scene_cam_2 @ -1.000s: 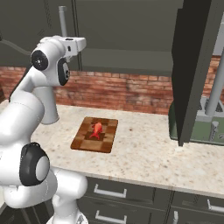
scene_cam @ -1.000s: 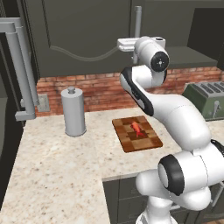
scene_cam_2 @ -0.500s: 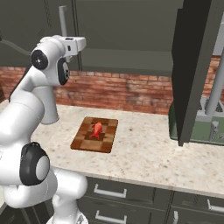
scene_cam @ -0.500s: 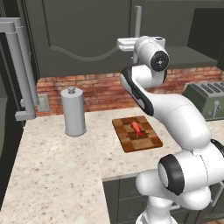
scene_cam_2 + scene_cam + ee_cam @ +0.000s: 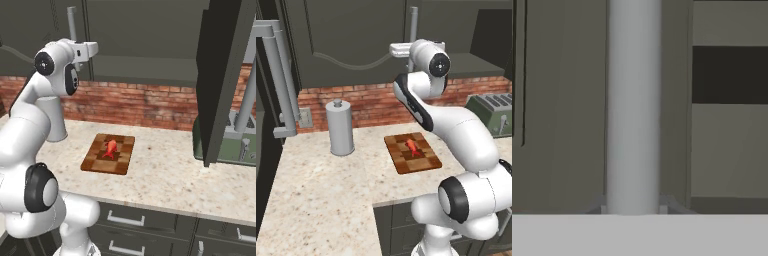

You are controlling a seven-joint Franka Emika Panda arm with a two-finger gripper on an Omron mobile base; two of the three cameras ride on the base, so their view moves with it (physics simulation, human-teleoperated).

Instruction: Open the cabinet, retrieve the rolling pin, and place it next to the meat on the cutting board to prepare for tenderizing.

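Item: my fingers (image 5: 407, 50) raised at the left cabinet (image 5: 356, 40) door's handle (image 5: 633, 105); grip state, cannot tell. Change over the last second: slight, wrist rising and tilting a little. Right door (image 5: 222, 75) open. Rolling pin: presumably inside. Meat (image 5: 413, 146) on board (image 5: 412, 153), desk (image 5: 326, 190).

meat (image 5: 413, 146) on cutting board (image 5: 412, 153); canister (image 5: 340, 127) left; cabinet (image 5: 346, 40) above

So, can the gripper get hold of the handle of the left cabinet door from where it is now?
Probably yes. The hand view shows the grey bar handle upright and very close, straight ahead of the gripper, with nothing between them. In the left base view the hand is level with the handle's lower end on the cabinet door.
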